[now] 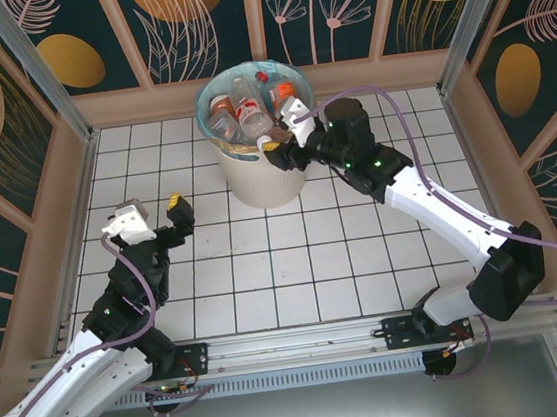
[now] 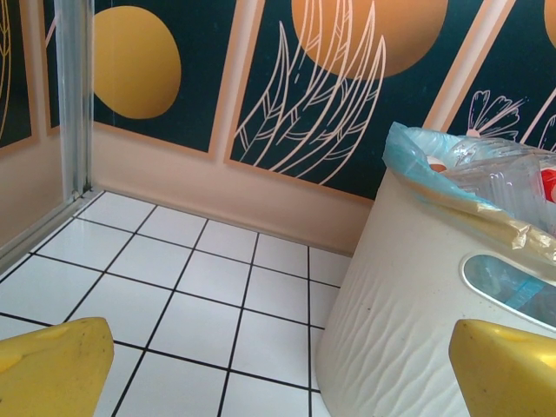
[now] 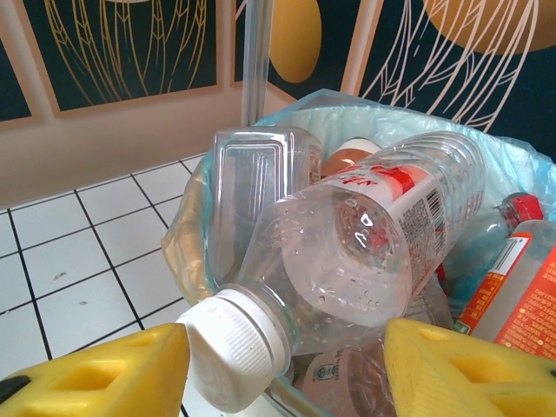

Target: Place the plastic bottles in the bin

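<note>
White tiles with dark grout cover the bench [image 1: 265,270], and dark panels painted with golden discs and pale leaf outlines wall it in. At the far middle of the tiles stands the bin [image 1: 256,186], a round cream tub with a rippled wall and an oval handle slot. It is lined with a light blue-green bag [image 3: 512,165] whose edge folds out over the rim. It is heaped to the top with the plastic bottles [image 1: 244,102]: clear, crumpled ones lying crosswise over each other, several with orange or red labels and red caps.

The right pincer [image 1: 286,139] hangs at the bin's right rim. Nearest to it lies a white-capped bottle [image 3: 373,234], clear and beaded with droplets inside. A red-and-white label wraps its far half, and its cap pokes out over the rim. That cap end sits between the yellow fingers [image 3: 95,373], which stand partly apart. The cap touches one of them, but I cannot tell whether they pinch the bottle or merely flank it.

Behind it a square-based bottle [image 3: 261,182] shows its bottom, with an orange cap [image 3: 347,155] just beside it. Off to the side lie a red-capped bottle [image 3: 519,208] and an orange-labelled bottle [image 3: 521,295].

The left pincer [image 1: 151,218] hangs high over the tiles, well apart from the bin, its jaws spread wide and holding nothing.
</note>
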